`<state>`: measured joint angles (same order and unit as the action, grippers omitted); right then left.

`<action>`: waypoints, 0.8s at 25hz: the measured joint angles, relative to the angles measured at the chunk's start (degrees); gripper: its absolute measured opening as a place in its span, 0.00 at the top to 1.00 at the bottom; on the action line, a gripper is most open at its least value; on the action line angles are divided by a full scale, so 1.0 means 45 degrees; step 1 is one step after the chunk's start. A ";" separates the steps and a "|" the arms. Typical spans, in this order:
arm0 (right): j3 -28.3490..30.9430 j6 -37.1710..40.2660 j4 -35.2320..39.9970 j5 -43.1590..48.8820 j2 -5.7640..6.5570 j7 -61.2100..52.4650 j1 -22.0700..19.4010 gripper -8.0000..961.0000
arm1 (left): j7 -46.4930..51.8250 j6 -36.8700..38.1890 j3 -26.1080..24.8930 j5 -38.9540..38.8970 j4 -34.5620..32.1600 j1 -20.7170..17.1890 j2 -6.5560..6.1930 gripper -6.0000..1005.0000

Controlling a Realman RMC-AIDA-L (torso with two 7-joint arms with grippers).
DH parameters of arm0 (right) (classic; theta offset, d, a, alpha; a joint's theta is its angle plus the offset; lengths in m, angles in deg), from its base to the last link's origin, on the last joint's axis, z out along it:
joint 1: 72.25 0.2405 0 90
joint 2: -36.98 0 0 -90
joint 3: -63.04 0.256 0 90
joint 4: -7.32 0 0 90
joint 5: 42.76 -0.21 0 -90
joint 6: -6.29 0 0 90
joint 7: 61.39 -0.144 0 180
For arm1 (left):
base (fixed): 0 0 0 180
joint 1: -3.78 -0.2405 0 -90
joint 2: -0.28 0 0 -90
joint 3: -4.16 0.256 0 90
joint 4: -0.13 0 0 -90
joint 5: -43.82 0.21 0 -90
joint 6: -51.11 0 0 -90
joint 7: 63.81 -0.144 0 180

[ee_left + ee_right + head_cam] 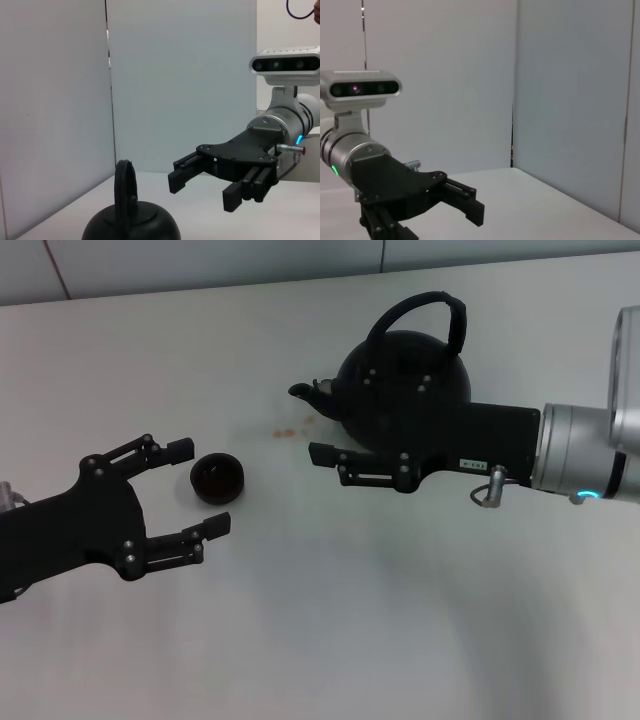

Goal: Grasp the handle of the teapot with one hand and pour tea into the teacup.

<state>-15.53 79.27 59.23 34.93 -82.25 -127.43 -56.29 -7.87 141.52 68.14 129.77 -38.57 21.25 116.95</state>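
Two grippers spread open: right gripper just beside round matte-black teapot, beneath tall arched handle; left gripper flanking small black teacup.

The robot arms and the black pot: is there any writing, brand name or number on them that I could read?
Small white label on the right gripper, on the body near its wrist: it holds dark marks, too small to read.
Teapot, its handle and the teacup: no lettering visible.
Left gripper: no lettering visible.
Camera heads on both wrists: no readable brand.
So nothing here can be read.
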 joint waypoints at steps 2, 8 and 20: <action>-0.0061 -0.0018 -0.0026 0.0002 -0.0004 0.0068 0.0003 0.23 | 0.0000 0.0007 0.0000 0.0001 0.0000 0.0010 0.0028 0.14; -0.0094 -0.0041 -0.0085 0.0201 -0.0008 0.0182 -0.0001 0.23 | 0.0000 -0.0002 0.0000 0.0023 0.0003 0.0060 0.0092 0.14; -0.0196 -0.0118 -0.0130 0.0295 -0.0009 0.0193 -0.0052 0.23 | -0.0005 -0.0070 0.0001 0.0041 -0.0005 0.0037 0.0123 0.14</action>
<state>-16.41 78.73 58.65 36.26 -82.29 -126.56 -56.52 -7.89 141.20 68.14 129.96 -38.59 21.41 117.51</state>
